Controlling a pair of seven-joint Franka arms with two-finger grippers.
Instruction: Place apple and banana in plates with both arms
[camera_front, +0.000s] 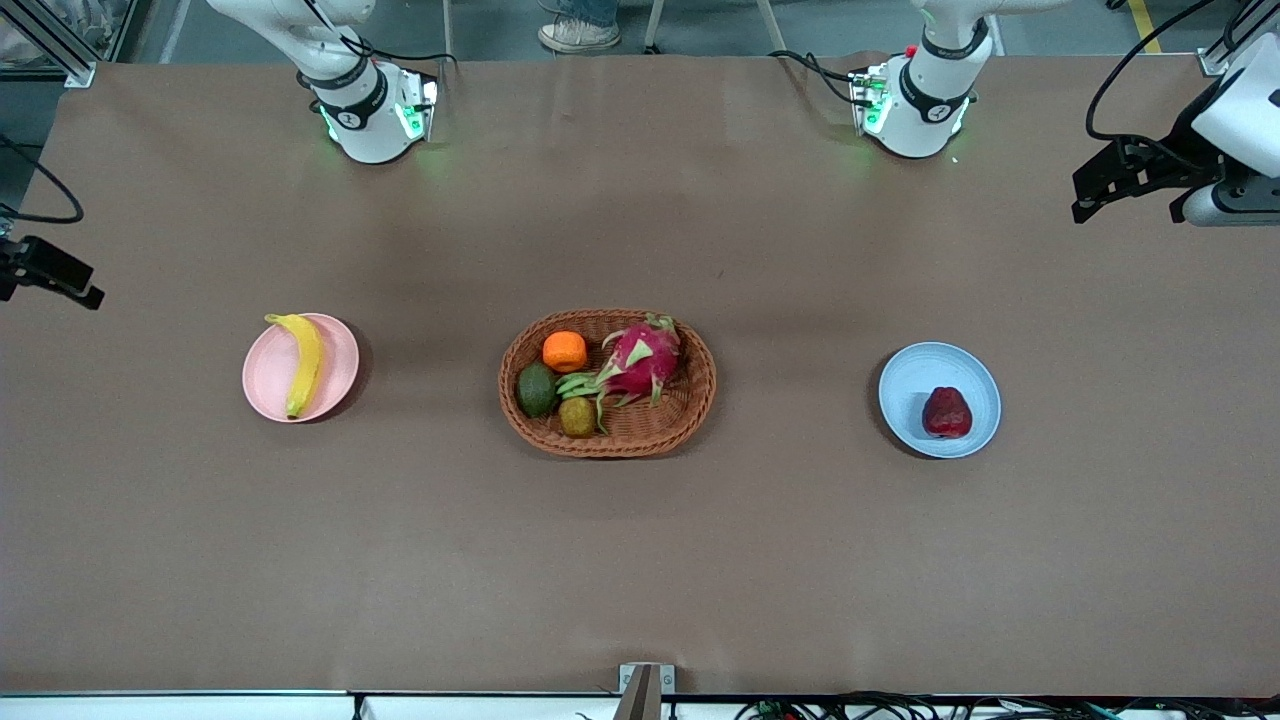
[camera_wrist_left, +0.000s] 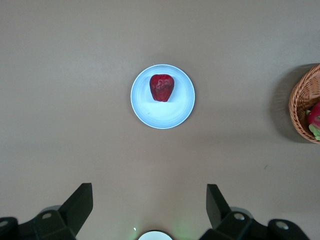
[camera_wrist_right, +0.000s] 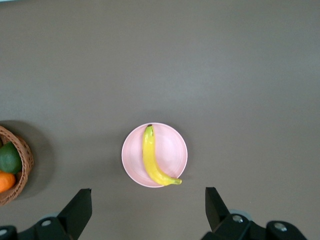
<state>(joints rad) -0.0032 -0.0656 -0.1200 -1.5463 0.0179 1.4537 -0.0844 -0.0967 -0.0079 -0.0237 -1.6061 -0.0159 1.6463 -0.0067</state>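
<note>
The yellow banana (camera_front: 304, 363) lies on the pale pink plate (camera_front: 340, 345) toward the right arm's end of the table; both show in the right wrist view, banana (camera_wrist_right: 152, 162) on plate (camera_wrist_right: 175, 150). The dark red apple (camera_front: 946, 412) sits on the light blue plate (camera_front: 925, 370) toward the left arm's end; the left wrist view shows apple (camera_wrist_left: 162, 87) and plate (camera_wrist_left: 165, 115). My left gripper (camera_front: 1120, 190) (camera_wrist_left: 148, 192) is open and empty, high over the table's end. My right gripper (camera_front: 60, 275) (camera_wrist_right: 148, 196) is open and empty, high over its end.
A brown wicker basket (camera_front: 690, 410) stands at mid-table between the plates. It holds an orange (camera_front: 565, 351), an avocado (camera_front: 537, 389), a pink dragon fruit (camera_front: 640, 360) and a brownish kiwi (camera_front: 578, 417). The basket's edge shows in both wrist views.
</note>
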